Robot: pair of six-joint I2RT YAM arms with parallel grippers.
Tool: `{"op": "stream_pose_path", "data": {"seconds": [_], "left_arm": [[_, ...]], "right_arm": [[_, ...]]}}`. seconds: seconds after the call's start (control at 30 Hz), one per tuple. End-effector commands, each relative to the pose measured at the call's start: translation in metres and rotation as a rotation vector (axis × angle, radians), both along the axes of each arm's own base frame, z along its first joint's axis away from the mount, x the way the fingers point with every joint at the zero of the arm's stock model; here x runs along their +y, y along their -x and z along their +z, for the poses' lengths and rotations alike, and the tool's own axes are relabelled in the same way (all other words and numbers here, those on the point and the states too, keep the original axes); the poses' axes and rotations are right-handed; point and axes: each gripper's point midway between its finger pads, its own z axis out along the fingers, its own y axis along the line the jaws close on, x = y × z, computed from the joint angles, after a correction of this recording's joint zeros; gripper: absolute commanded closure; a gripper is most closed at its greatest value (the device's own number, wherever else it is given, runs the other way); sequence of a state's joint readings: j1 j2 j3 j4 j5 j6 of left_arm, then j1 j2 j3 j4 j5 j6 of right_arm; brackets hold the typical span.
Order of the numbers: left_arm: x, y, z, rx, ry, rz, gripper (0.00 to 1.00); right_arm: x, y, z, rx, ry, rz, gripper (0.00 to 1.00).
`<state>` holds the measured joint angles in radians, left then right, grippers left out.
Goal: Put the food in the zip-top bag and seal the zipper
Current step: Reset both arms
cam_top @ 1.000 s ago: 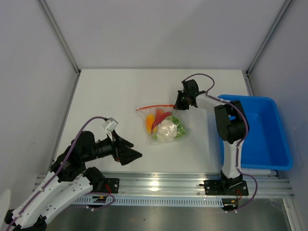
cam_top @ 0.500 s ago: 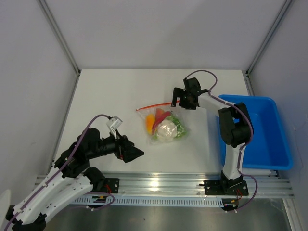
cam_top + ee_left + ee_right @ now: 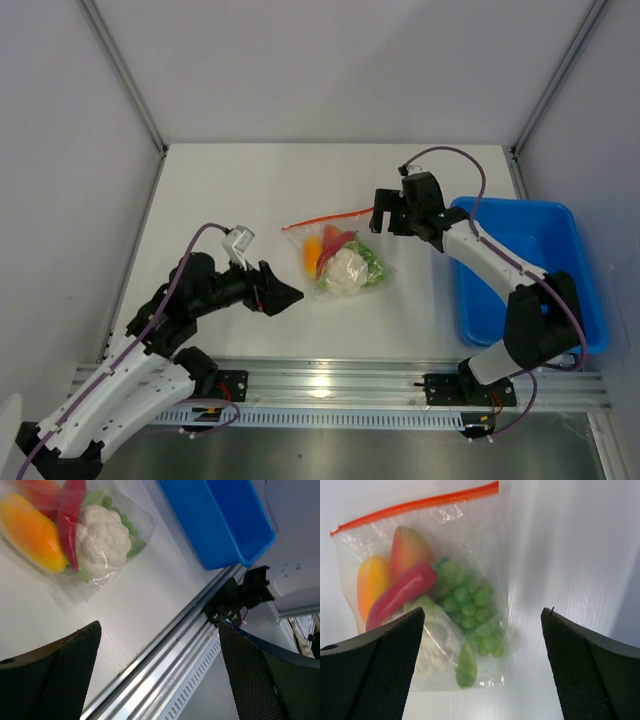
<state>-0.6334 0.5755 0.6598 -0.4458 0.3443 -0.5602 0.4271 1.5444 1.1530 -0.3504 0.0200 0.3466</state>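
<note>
On the white table (image 3: 250, 190), left of the blue bin (image 3: 540, 270), the right gripper (image 3: 381, 217) has let go of the zipper's end and drawn back. Its jaws are now spread wide just right of the zip-top bag (image 3: 340, 255) at centre frame. The left gripper (image 3: 288, 294), also spread, has crept closer from lower left. The food (image 3: 420, 595) lies inside the bag. Only the right wrist view shows the zipper (image 3: 415, 502) end to end, while the left wrist view catches the bin's corner.
</note>
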Motion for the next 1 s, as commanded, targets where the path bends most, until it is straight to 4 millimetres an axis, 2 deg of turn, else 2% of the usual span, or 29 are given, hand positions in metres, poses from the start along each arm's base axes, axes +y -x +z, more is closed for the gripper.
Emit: {"op": "stream_pose_path", "data": {"seconds": [0.0, 0.03, 0.07, 0.17, 0.2, 0.23, 0.27, 0.3, 0.33, 0.37, 0.4, 0.43, 0.47, 0.57, 0.63, 0.67, 0.83, 0.97], "left_arm": [[-0.002, -0.028, 0.015, -0.021, 0.092, 0.087, 0.01], [-0.002, -0.033, 0.015, -0.013, 0.102, 0.098, 0.01], [0.002, -0.047, 0.015, -0.007, 0.114, 0.138, 0.01], [0.011, -0.069, 0.014, 0.02, 0.161, 0.206, 0.01], [0.012, -0.077, 0.016, 0.023, 0.193, 0.221, 0.01], [0.015, -0.082, 0.016, 0.027, 0.209, 0.238, 0.01], [0.023, -0.09, 0.013, 0.036, 0.226, 0.27, 0.0], [0.027, -0.094, 0.014, 0.038, 0.251, 0.29, 0.01], [0.032, -0.098, 0.013, 0.043, 0.262, 0.313, 0.0], [0.042, -0.103, 0.008, 0.054, 0.267, 0.357, 0.01], [0.045, -0.106, 0.014, 0.032, 0.29, 0.37, 0.01], [0.05, -0.106, 0.009, 0.029, 0.295, 0.387, 0.01], [0.055, -0.108, 0.009, 0.022, 0.3, 0.408, 0.0], [0.061, -0.102, 0.01, -0.028, 0.308, 0.418, 0.01], [0.066, -0.098, 0.008, -0.056, 0.299, 0.434, 0.0], [0.068, -0.092, 0.009, -0.075, 0.301, 0.439, 0.01], [0.071, -0.074, 0.008, -0.134, 0.331, 0.433, 0.0], [0.066, -0.058, -0.011, -0.112, 0.38, 0.394, 0.0]], "right_arm": [[-0.012, 0.026, 0.028, -0.071, -0.019, -0.03, 0.0], [-0.016, 0.039, 0.019, -0.054, -0.014, -0.032, 0.0], [-0.019, 0.048, 0.032, -0.091, -0.031, -0.036, 0.01], [-0.031, 0.073, 0.022, -0.084, -0.041, -0.063, 0.01], [-0.034, 0.082, 0.035, -0.132, -0.06, -0.067, 0.01], [-0.038, 0.093, 0.024, -0.118, -0.054, -0.074, 0.01], [-0.041, 0.099, 0.025, -0.131, -0.063, -0.079, 0.0], [-0.043, 0.107, 0.036, -0.174, -0.095, -0.083, 0.01], [-0.043, 0.115, 0.034, -0.175, -0.109, -0.079, 0.01], [-0.044, 0.125, 0.021, -0.149, -0.127, -0.095, 0.01], [-0.045, 0.13, 0.019, -0.15, -0.143, -0.107, 0.01], [-0.046, 0.138, 0.023, -0.168, -0.17, -0.117, 0.01], [-0.047, 0.146, 0.012, -0.144, -0.189, -0.134, 0.01], [-0.045, 0.161, 0.004, -0.154, -0.237, -0.134, 0.01], [-0.046, 0.167, 0.002, -0.164, -0.25, -0.143, 0.01], [-0.045, 0.169, 0.007, -0.187, -0.269, -0.143, 0.01], [-0.05, 0.177, -0.005, -0.17, -0.298, -0.194, 0.01], [-0.043, 0.185, -0.015, -0.17, -0.342, -0.169, 0.01]]}}
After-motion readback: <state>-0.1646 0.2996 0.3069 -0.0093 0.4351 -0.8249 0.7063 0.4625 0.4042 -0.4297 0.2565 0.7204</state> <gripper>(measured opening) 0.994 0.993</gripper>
